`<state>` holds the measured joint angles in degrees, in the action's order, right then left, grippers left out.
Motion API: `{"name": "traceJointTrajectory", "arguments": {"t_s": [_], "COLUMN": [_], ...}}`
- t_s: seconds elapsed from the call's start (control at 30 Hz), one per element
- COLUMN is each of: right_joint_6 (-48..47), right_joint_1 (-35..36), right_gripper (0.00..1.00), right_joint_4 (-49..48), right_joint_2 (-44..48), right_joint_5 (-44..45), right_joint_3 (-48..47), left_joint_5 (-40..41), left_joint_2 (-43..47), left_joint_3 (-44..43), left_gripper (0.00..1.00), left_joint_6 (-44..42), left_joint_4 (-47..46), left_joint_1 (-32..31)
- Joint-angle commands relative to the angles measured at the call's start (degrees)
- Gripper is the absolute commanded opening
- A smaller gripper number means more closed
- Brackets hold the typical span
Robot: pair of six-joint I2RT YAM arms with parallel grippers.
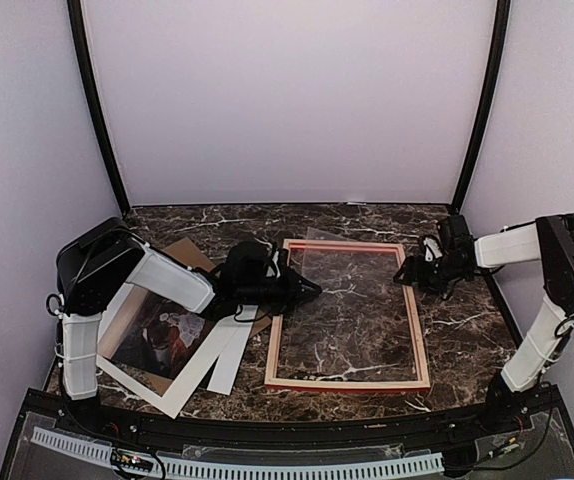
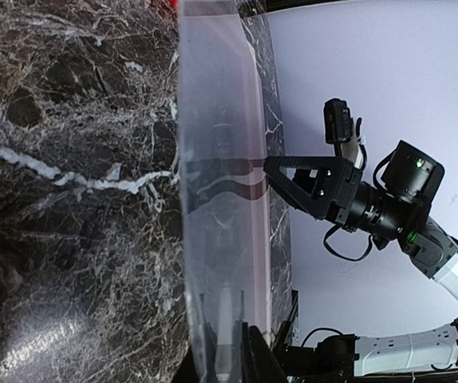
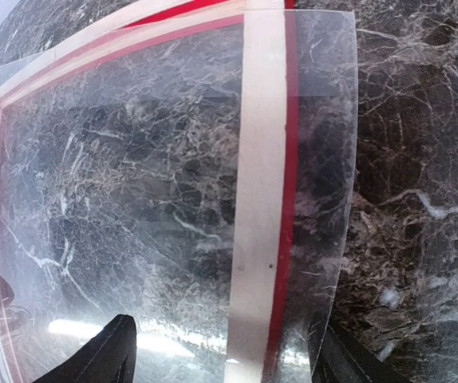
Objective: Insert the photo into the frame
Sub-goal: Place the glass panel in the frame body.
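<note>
Marble tabletop underneath. Right gripper spread wide over one rail of the frame, clear sheet just below. Left gripper at opposite rail, nearly closed. Behind it, under its arm, the photo.

Can't see the photo whole: partly buried under left arm and white mat. Can't tell from left wrist whether left gripper pinches the clear sheet; jaws cropped at bottom edge. Same cropping on right gripper.
</note>
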<state>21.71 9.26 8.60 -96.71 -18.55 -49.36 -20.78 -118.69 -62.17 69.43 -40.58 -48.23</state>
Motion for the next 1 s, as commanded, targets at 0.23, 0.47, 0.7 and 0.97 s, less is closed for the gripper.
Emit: {"name": "traceJointTrajectory", "arguments": {"t_s": [0.23, 0.47, 0.7, 0.97], "right_joint_6": [-0.9, -1.4, -2.0, -2.4], "right_joint_1": [2.1, 3.2, 3.4, 3.4], "right_gripper": [0.72, 0.72, 0.74, 0.76], "right_joint_4": [-0.4, 1.2, 3.7, 5.5], "right_joint_2": [-3.0, -3.6, -1.1, 2.6], "right_joint_5": [-1.0, 0.9, 5.3, 7.8], "right_joint_3": [-5.3, -7.1, -6.8, -6.5], "left_joint_5": [-5.5, -5.4, -5.9, -5.5], "left_joint_2": [2.2, 3.5, 4.4, 6.1], "left_joint_3": [-1.7, 0.4, 1.2, 2.2], "left_gripper": [0.23, 0.10, 0.00, 0.00], "left_joint_6": [-3.0, -3.4, -4.2, -6.4], "left_joint_4": [6.1, 6.6, 7.6, 9.2], "left_joint_1": [0.4, 1.3, 2.5, 2.7]}}
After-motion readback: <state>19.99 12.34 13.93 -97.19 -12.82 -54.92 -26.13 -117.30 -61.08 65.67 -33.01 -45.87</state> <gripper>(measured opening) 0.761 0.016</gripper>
